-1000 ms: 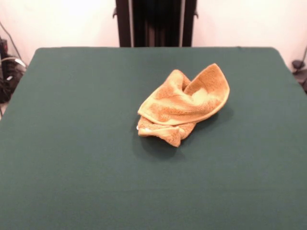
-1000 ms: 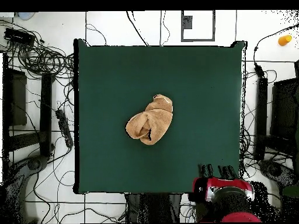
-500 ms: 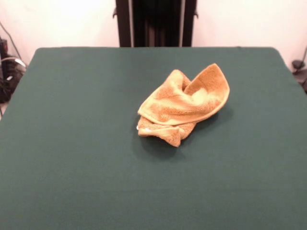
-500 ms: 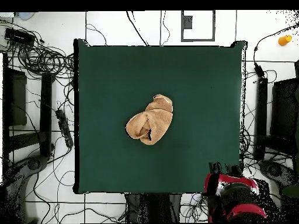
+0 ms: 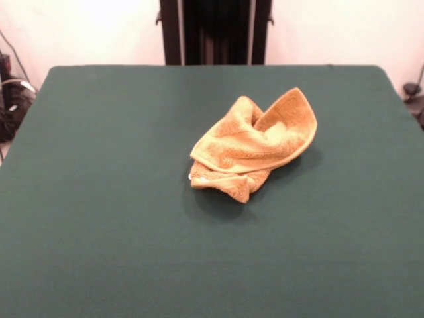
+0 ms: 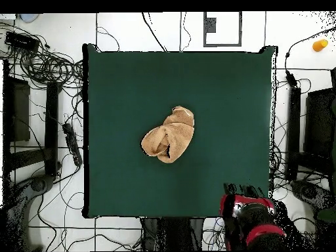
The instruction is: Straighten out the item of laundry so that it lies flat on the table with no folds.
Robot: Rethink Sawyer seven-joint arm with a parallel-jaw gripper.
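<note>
Crumpled golden-orange towel (image 5: 253, 149) near the middle of the green tabletop (image 5: 99, 218), folded over itself. Red and black arm (image 6: 252, 223) past one tabletop corner, well apart from towel. Tool's grip state: empty; open or closed, cannot tell.

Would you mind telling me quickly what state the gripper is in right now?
Gripper: empty; whether open or closed cannot be told. Only the red and black arm shows, at the table's edge, away from the crumpled towel.

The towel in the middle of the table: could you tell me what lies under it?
Only the green table shows around the crumpled towel; its folded layers hide their own undersides and the patch of cloth beneath.
</note>
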